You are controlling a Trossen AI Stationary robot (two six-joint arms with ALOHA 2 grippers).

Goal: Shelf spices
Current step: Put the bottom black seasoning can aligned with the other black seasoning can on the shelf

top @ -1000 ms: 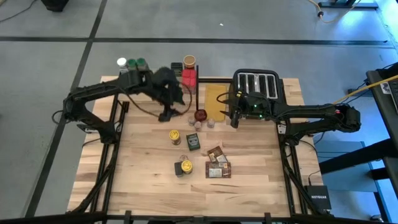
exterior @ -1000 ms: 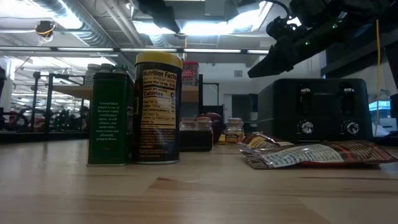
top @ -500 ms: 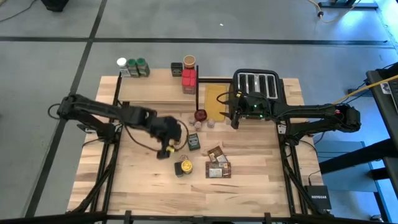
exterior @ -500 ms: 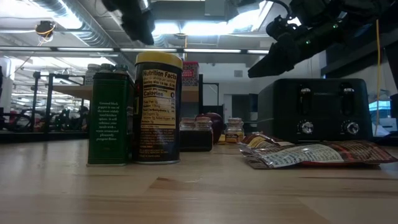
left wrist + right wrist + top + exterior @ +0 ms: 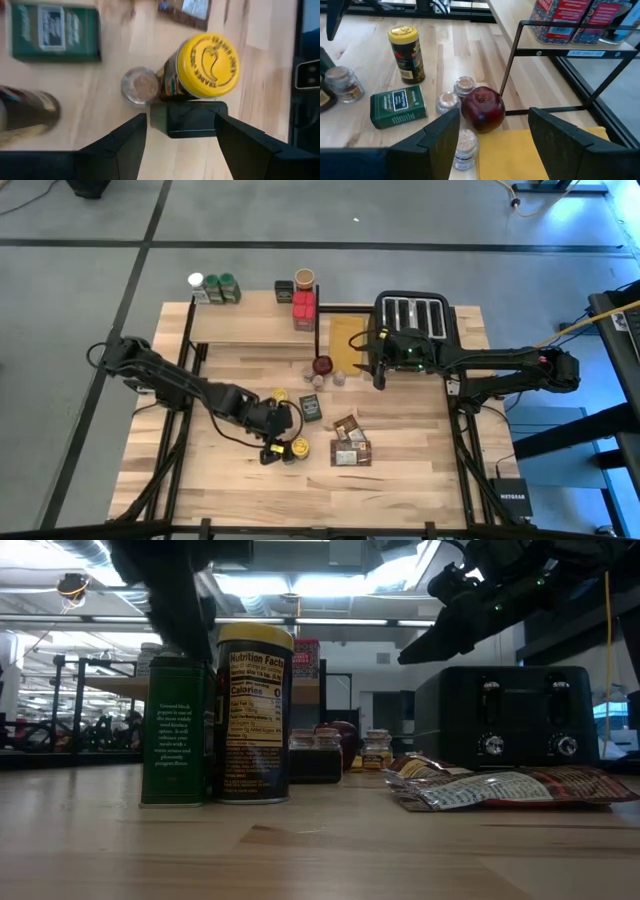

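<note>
Above the wooden table (image 5: pixel 400 430), left pincer (image 5: pixel 180 131) apart, pointing down over black tin beside yellow-lidded jar (image 5: pixel 202 67).

Two arms over a wooden surface (image 5: pixel 230 480) scattered with spices

Taking the black toaster (image 5: pixel 415 315) as landmark: the right hand (image 5: pixel 379 376) hovers just beside its front left corner, near a dark red round thing (image 5: pixel 322 365). The shelf (image 5: pixel 250 320) lies left of the toaster, carrying red boxes (image 5: pixel 303 310) and green-lidded jars (image 5: pixel 222 286). Well away from the toaster, toward the surface's middle, the left hand (image 5: pixel 270 452) sits beside a yellow-lidded jar (image 5: pixel 299 447), with a green tin (image 5: pixel 312 407) and brown packets (image 5: pixel 351 442) close by.
</note>
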